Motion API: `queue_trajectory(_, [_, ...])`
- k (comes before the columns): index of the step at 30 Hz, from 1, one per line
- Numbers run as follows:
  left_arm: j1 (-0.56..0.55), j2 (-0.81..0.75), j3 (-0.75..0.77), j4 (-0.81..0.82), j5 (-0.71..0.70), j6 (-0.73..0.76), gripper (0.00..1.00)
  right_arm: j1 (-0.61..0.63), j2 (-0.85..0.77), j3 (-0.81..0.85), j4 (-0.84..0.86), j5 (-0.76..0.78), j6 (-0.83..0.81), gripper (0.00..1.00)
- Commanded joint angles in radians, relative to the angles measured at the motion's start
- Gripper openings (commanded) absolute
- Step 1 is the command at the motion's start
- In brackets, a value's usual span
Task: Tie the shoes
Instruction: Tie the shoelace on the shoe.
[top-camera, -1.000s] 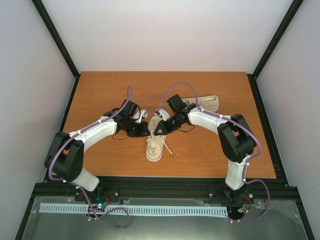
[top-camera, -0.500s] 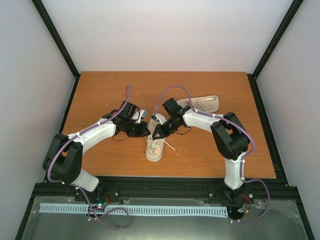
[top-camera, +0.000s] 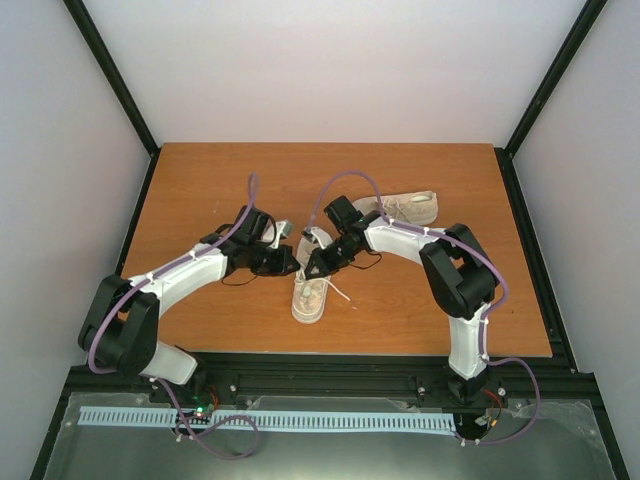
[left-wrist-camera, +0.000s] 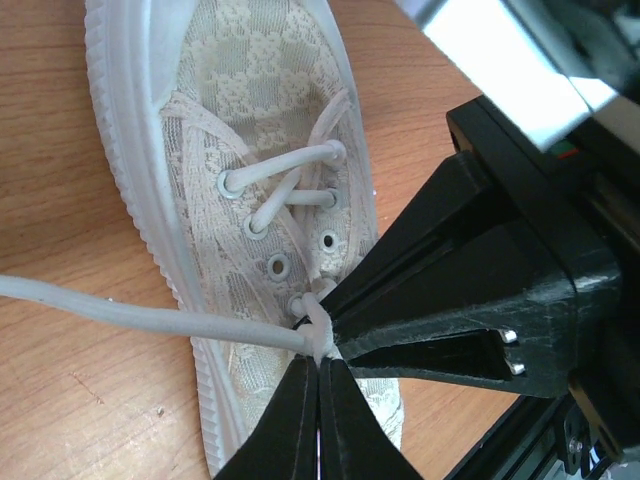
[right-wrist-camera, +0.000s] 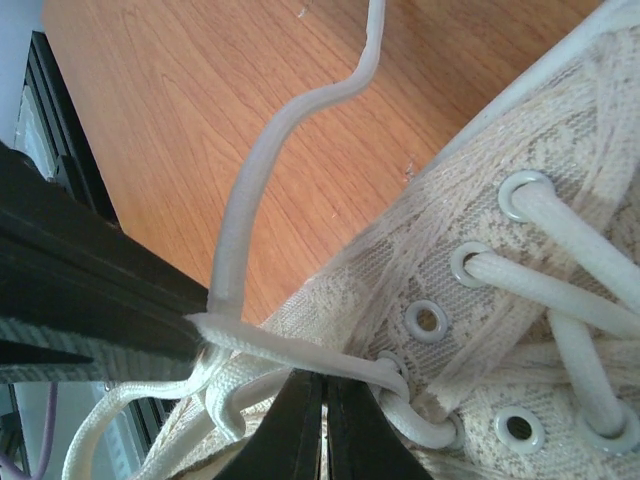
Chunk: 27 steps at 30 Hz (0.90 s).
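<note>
From above, one cream shoe (top-camera: 308, 297) lies in the middle of the brown worktop (top-camera: 200, 180). The other shoe (top-camera: 408, 208) lies well apart, at the back on the right. The left end effector (top-camera: 290, 262) and the right end effector (top-camera: 312, 265) meet over the middle shoe, but this view is too small to show their tips.

The left wrist view shows more. The left end effector's tips are pressed together, pinching the white lace (left-wrist-camera: 150, 315), which runs off over the wood.

The right wrist view shows the right end effector's tips pressed together on a flat bit of lace beside the round eyelets (right-wrist-camera: 430, 320).
</note>
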Motion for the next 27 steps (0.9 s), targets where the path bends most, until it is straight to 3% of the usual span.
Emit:
queue_trajectory(1, [0.005, -0.033, -0.004, 0.053, 0.022, -0.004, 0.01, 0.007, 0.026, 0.02, -0.008, 0.032, -0.006, 0.03])
queue_trajectory(20, [-0.022, 0.006, -0.011, -0.032, 0.121, 0.127, 0.01, 0.007, 0.022, 0.021, 0.018, 0.051, 0.021, 0.03])
queue_trajectory(27, [-0.024, 0.023, 0.001, -0.132, 0.079, 0.187, 0.13, 0.007, 0.001, -0.003, 0.034, 0.067, 0.035, 0.03])
